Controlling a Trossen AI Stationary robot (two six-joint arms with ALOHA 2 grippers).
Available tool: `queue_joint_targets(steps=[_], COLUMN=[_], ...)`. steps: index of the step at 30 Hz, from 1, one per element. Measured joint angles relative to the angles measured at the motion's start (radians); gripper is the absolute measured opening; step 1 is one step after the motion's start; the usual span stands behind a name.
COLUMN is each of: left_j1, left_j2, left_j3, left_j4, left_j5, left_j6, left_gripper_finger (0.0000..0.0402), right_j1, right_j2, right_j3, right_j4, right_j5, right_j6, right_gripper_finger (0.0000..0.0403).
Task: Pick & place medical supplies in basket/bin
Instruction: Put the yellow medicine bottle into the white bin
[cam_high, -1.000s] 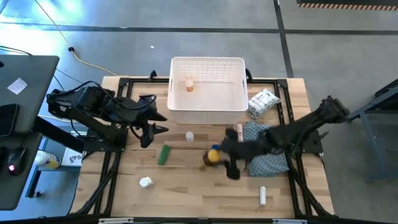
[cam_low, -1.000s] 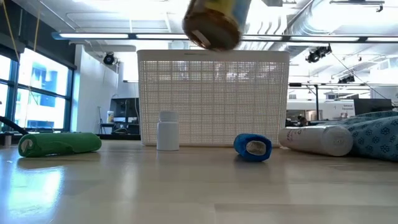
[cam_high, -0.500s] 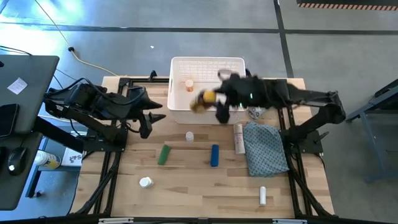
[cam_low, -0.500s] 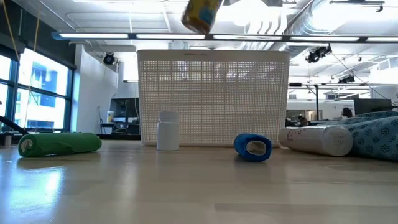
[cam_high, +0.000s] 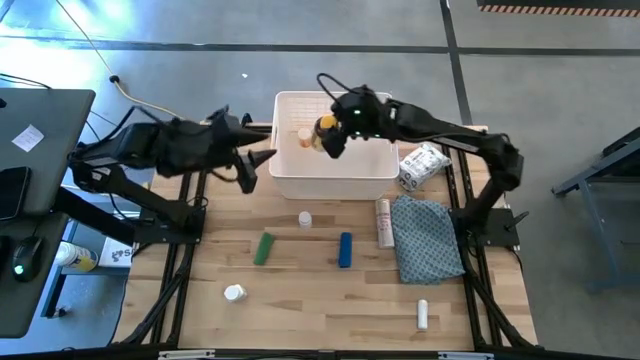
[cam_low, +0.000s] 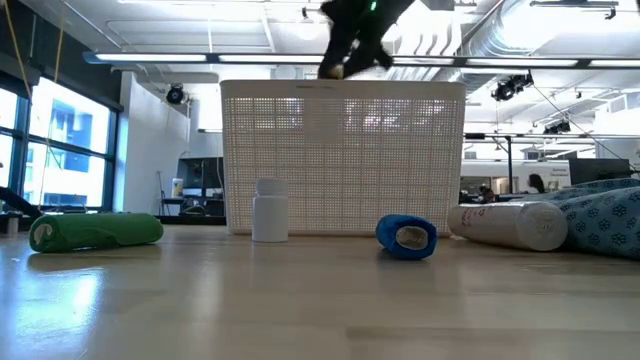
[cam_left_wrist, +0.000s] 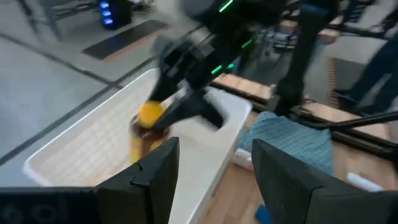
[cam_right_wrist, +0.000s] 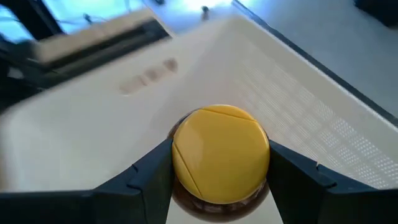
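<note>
High view: right gripper (cam_high: 330, 137) clamps one amber bottle (cam_high: 323, 131) over the bin (cam_high: 335, 176); left gripper (cam_high: 255, 165) open, empty; three small white bottles (cam_high: 305, 218) on table.

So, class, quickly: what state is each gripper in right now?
Left gripper: open, holding nothing, beside the bin.
Right gripper: shut on the amber bottle, over the bin.
</note>
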Motion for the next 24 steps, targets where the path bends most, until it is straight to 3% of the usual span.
queue_joint_targets(steps=[11, 24], left_j1=[0.244, 0.377], left_j2=[-0.02, -0.02], left_j3=[0.0, 0.0], left_j4=[0.193, 0.169], left_j5=[0.315, 0.459], left_j6=[0.115, 0.122], left_gripper_finger=[0.0232, 0.0232], right_j1=[-0.089, -0.158], right_j2=[0.147, 0.24], right_j3=[0.0, 0.0], right_j4=[0.041, 0.085], right_j5=[-0.016, -0.022], right_j6=[0.052, 0.064], right_gripper_finger=[0.0214, 0.0213])
